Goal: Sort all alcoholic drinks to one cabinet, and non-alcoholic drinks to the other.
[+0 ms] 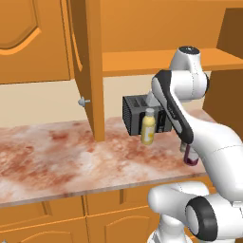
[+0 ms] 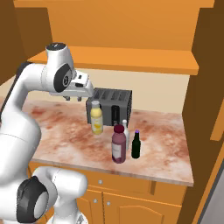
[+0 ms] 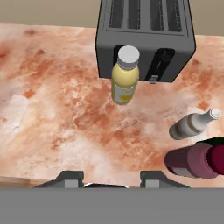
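- Left base camera: the yellow bottle (image 1: 148, 126) stands on the counter (image 1: 52, 152) just in front of the toaster (image 1: 135, 114), and the robot's forearm hides most of the purple bottle (image 1: 191, 156), of which a sliver shows by the counter's front edge. An open cabinet door (image 1: 90, 66) hangs to the left of the bottles.
- Right base camera: this side shows what the left one hides, with all four drinks together. The yellow bottle sits by the toaster, the purple bottle (image 2: 118, 143) is nearer the front, the pale glass bottle (image 2: 125, 127) stands just behind it, and the dark bottle (image 2: 136, 145) is just beside it on the right. The gripper (image 2: 73, 98) hangs above the counter, left of the toaster, holding nothing.
- Hand camera: looking down, the fingertips (image 3: 68, 177) are at the bottom edge, spread wide apart, with nothing between them. The yellow bottle is ahead; the pale, purple and dark (image 3: 216, 142) bottles bunch at the right.
- Risk: the three bunched bottles stand so close that reaching for one could tip its neighbours; the slim glass ones look easiest to topple. A swing toward the cabinet could also clip the open door.
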